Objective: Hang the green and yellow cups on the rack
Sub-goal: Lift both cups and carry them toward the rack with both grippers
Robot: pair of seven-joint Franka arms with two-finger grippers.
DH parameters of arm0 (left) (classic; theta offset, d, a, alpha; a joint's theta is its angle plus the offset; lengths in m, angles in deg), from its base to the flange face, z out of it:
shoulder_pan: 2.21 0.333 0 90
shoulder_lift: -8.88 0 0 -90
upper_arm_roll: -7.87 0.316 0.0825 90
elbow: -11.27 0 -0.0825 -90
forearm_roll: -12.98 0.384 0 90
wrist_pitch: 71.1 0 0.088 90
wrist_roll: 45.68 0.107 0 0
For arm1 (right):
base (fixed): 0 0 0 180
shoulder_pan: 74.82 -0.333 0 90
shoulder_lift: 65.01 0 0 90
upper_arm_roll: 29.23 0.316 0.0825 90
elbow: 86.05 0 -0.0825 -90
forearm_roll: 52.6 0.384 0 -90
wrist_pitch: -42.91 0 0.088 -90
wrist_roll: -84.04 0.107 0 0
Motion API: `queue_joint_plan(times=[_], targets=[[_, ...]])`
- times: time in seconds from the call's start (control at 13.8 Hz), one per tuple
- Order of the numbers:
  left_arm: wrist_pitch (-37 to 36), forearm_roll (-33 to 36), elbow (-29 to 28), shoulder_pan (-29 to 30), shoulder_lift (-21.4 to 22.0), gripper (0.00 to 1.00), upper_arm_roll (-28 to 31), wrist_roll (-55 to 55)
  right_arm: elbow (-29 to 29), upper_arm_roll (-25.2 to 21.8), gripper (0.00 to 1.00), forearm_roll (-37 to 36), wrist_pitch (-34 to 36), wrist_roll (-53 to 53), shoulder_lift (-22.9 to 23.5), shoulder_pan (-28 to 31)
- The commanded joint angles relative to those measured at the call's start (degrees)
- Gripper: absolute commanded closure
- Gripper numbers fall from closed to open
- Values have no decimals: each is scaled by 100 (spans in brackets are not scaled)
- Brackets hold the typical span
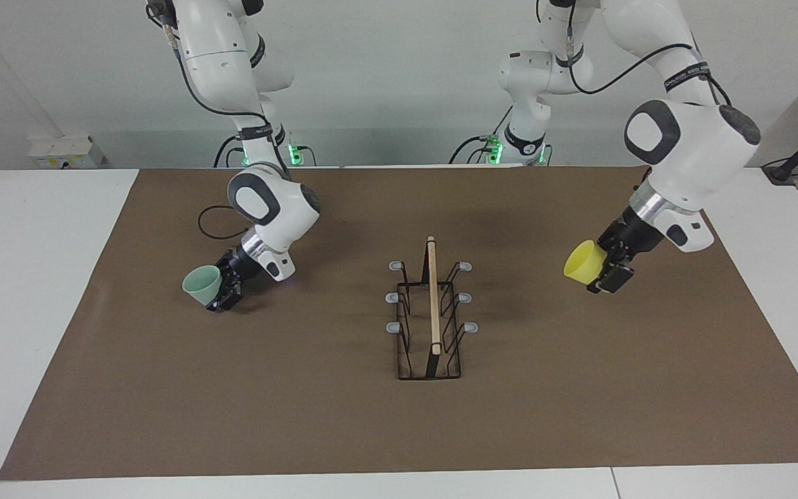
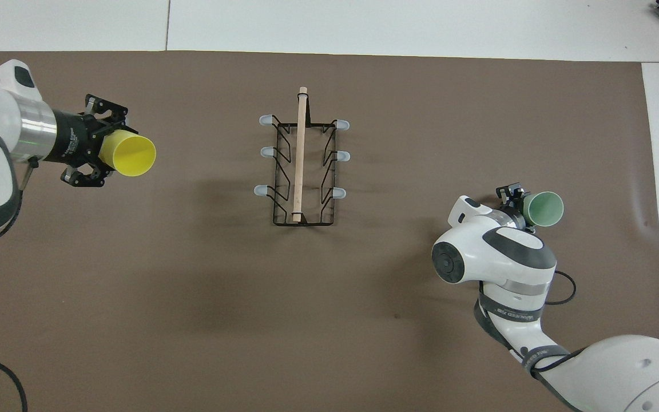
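Note:
The black wire rack [image 1: 431, 313] [image 2: 301, 167], with a wooden rod along its top and grey-tipped prongs, stands in the middle of the brown mat. My left gripper [image 1: 598, 274] [image 2: 106, 152] is shut on the yellow cup [image 1: 583, 268] [image 2: 130, 154]. It holds the cup on its side in the air over the mat at the left arm's end, mouth toward the rack. At the right arm's end, my right gripper [image 1: 223, 291] [image 2: 520, 202] is shut on the rim of the pale green cup [image 1: 201, 284] [image 2: 544, 209]. That cup stands upright on the mat.
The brown mat [image 1: 302, 416] covers most of the white table [image 1: 25, 277]. A black cable [image 1: 213, 222] loops on the mat close to the right arm. Bare mat lies between each cup and the rack.

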Motion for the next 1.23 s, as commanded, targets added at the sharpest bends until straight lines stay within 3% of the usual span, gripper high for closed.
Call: queue_joint_plan(times=[0.0,0.22,0.65,0.8,1.01,1.16], targets=[[273,1073,-92,36,112,100,-571,-634,-9,58,100,-138,92,120,-68,33],[477,2075,-145,36,112,100,-1160,-1514,9,119,100,159,57,59,-278,32],[1443,4703,-926,28,366,100,-2040,-3508,517,418,100,2443,13,-222,-489,24],[1496,5083,-1094,28,411,100,-2190,-3765,685,777,100,3234,118,-196,-665,24],[1716,6119,-1410,10,472,100,-2462,-4624,773,884,100,3990,22,-502,-867,15],[1708,6454,-1472,-25,438,100,-2577,-4873,1001,1015,100,4921,83,-758,-981,15]])
